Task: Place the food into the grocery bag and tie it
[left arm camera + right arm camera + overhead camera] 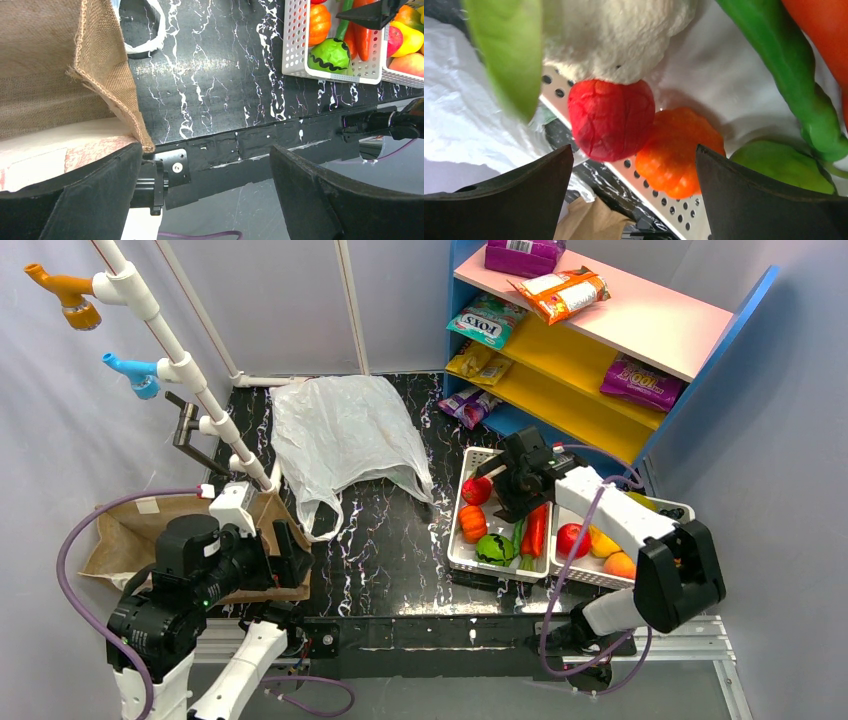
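Currently, in the top view, the right gripper (497, 483) hangs over the white basket (457, 540) at the 3 o'clock side of the table. Its jaws are spread fully and hold nothing. In the right wrist view, the red tomato (611, 120) and the ribbed orange pumpkin (676, 155) show in the gap between the fingers, and neither finger touches them. The pumpkin lies at 5 o'clock of the tomato, touching it.

The left gripper (290, 555) sits at the 7 o'clock corner, just beside the brown bag (125, 535). Its jaws are also fully spread and empty.

The grocery bag (345, 435) lies flat and crumpled on the black marbled table (390, 560), at 11 o'clock of the basket and apart from it. One loop handle points towards 6 o'clock. All the fruit and vegetables are in the baskets.
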